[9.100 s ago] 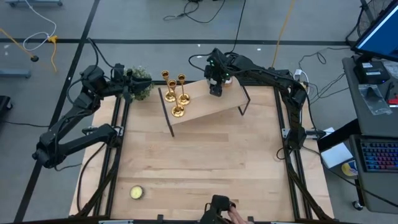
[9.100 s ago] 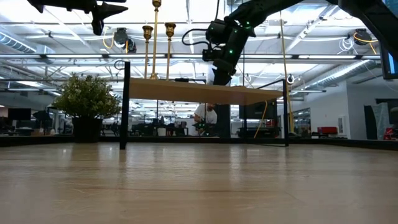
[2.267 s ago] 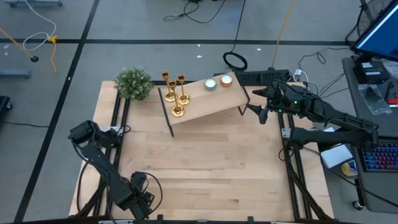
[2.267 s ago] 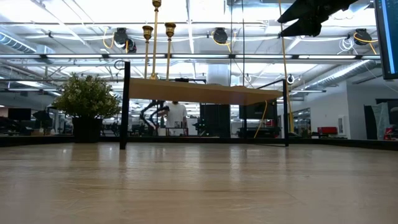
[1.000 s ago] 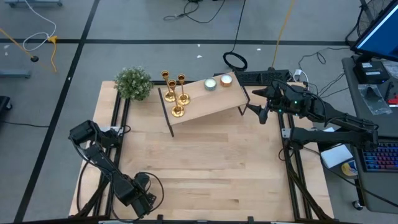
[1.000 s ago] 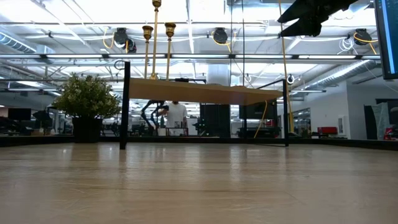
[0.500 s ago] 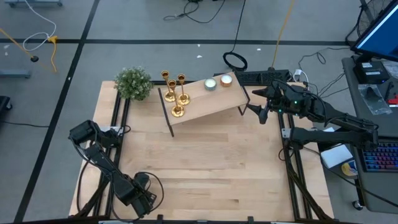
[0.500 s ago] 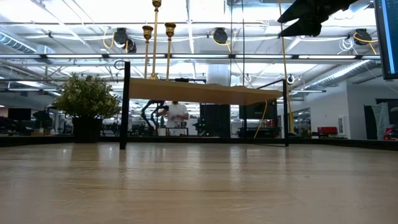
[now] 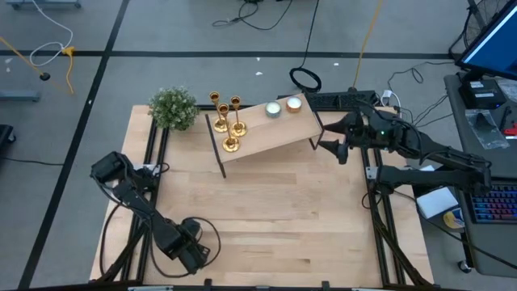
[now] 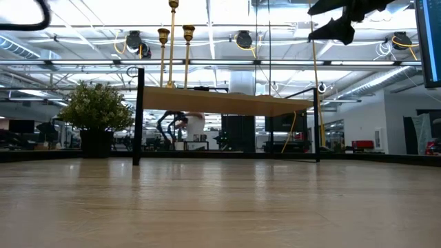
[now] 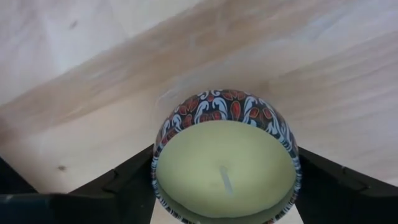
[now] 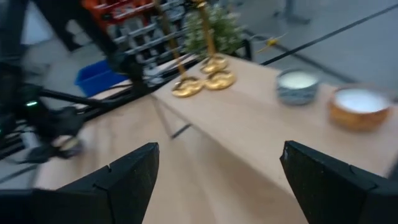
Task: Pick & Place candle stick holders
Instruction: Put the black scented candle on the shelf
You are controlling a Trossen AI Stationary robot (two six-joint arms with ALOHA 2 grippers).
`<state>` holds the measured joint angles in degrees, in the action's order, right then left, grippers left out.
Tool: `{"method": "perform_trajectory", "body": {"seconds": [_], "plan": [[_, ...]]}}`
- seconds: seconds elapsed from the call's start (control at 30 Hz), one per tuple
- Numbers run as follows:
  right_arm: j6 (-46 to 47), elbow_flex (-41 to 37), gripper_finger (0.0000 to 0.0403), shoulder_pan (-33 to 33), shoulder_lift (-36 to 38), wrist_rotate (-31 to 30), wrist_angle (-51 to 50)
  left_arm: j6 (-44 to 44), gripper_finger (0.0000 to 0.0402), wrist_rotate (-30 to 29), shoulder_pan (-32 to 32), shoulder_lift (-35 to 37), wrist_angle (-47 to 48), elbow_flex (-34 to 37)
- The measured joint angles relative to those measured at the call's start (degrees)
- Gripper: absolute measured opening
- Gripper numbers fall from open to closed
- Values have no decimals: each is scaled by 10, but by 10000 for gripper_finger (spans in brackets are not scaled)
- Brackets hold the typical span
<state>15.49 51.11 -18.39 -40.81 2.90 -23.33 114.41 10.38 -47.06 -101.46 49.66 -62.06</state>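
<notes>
A pale wooden table (image 9: 266, 202) carries a raised shelf (image 9: 275, 133) at its far side. Three gold candle stick holders (image 9: 228, 123) stand at the shelf's left end, well apart from both grippers. The left gripper (image 9: 194, 257), low over the table's near-left corner, grips a patterned candle tin (image 11: 225, 155). The right gripper (image 9: 329, 139) hangs spread and empty just beside the shelf's right end.

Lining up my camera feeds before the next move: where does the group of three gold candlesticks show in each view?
High view: candlesticks on the raised shelf's left end, beside the plant.
Low view: stems rise above the shelf, left side.
Left wrist view: not in it.
Right wrist view: gold bases on the shelf.
Shared landmark: the shelf.
</notes>
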Motion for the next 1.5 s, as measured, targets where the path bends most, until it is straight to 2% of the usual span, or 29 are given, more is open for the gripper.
{"method": "perform_trajectory", "body": {"seconds": [0.2, 0.37, 0.5, 0.7, 0.87, 1.1, 1.33, 1.43, 1.5], "plan": [[21, 0, 321, 0, -20, 79, 6, -20, 291, -36, 27, 30, 3, 0], [13, 0, 320, 1, -32, 94, 10, -28, 312, -63, 46, 55, 0, 0], [4, 0, 320, 1, -38, 94, 9, -52, 302, -74, 65, 67, -3, -8], [-27, 0, 320, 3, -43, 159, 11, -128, 290, -97, 106, 68, -3, -55], [-64, 0, 320, 35, -50, 196, 13, -207, 311, -116, 149, 68, -2, -96], [-121, 0, 320, 124, -81, 199, 26, -310, 290, -136, 211, 68, -3, -161], [-179, 0, 320, 197, -139, 196, 70, -407, 298, -177, 260, 56, -17, -243], [-198, 0, 320, 216, -168, 192, 107, -449, 303, -188, 278, 38, -56, -277], [-215, 0, 320, 229, -185, 165, 127, -473, 302, -190, 290, 21, -73, -300]]}}
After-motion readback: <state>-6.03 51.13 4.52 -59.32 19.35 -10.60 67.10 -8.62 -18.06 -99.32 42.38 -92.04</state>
